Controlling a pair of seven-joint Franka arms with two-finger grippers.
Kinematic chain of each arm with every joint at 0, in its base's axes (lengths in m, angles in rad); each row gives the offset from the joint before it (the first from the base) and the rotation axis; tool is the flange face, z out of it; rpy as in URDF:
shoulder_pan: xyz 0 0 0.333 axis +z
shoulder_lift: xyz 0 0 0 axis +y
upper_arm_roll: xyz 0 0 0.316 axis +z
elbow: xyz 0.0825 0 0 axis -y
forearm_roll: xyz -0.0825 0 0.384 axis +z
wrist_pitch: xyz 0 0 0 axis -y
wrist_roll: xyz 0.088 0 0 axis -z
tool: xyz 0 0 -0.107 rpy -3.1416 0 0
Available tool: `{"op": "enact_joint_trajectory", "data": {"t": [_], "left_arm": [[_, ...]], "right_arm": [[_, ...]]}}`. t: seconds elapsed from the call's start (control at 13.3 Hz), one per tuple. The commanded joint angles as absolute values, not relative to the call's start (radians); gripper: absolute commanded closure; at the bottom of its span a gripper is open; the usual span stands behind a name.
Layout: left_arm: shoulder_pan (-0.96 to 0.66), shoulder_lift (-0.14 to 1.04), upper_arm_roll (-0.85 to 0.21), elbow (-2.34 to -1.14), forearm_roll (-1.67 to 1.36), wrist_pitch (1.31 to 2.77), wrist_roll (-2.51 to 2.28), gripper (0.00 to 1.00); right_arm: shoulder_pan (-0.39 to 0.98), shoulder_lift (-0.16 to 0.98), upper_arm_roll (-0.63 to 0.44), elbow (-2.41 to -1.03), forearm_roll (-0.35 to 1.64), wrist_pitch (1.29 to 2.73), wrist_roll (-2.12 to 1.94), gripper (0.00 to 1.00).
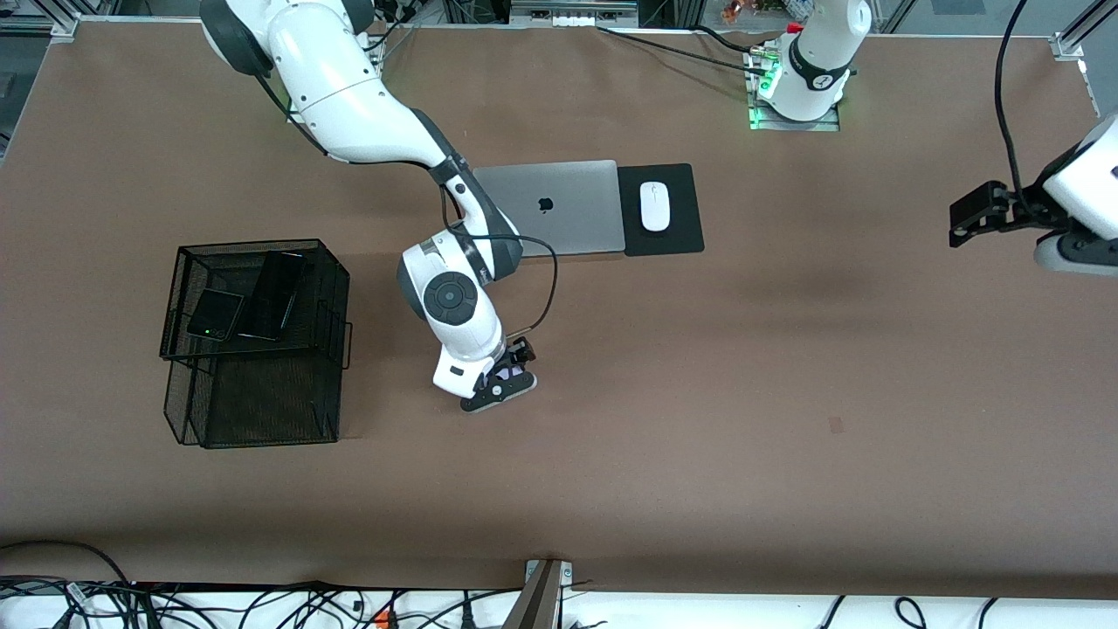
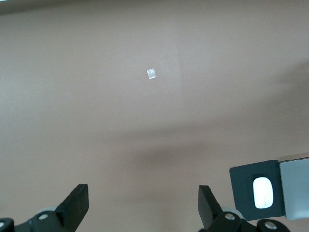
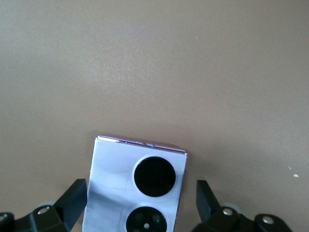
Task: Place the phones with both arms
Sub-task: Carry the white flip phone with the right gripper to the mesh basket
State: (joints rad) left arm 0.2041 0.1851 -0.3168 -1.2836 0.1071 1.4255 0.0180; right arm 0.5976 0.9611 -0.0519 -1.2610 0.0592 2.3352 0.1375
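The lavender-white phone (image 3: 111, 169) with two black lenses lies flat on the brown table near its middle. My right gripper (image 3: 140, 193) is low over it, open, with one finger on each side and a small gap at each edge. It also shows in the front view (image 1: 502, 384). The small squarish black phone (image 1: 216, 314) and the long slim black slab (image 1: 275, 295) lie in the top tier of a black mesh tray (image 1: 327, 288). My left gripper (image 1: 965, 218) waits up at the left arm's end of the table, open and empty (image 2: 143, 193).
A closed grey laptop (image 1: 559, 205) lies beside a black mouse pad (image 1: 681, 236) with a white mouse (image 1: 654, 205), both farther from the front camera than the right gripper. A small tape mark (image 1: 836, 425) is on the table.
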Motion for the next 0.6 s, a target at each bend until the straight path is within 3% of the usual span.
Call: {"op": "enact_joint_trajectory", "data": {"t": [0.0,0.15,0.38,0.53], "left_arm": [[0.219,0.143,-0.316,-1.31,0.08,1.419,0.017,0.0],[0.198,0.123,-0.289,-1.321,0.08,1.422,0.031,0.0],[0.037,0.084,-0.112,-1.354,0.078,1.424,0.076,0.0],[0.028,0.051,-0.104,-1.434,0.078,1.465,0.094,0.0]], "right_arm": [[0.586,0.956,-0.048,-1.267,0.106,2.349,0.132,0.0],[0.588,0.954,-0.048,-1.267,0.11,2.349,0.132,0.0],[0.588,0.956,-0.048,-1.267,0.11,2.347,0.135,0.0],[0.592,0.956,-0.048,-1.273,0.11,2.347,0.135,0.0]]}}
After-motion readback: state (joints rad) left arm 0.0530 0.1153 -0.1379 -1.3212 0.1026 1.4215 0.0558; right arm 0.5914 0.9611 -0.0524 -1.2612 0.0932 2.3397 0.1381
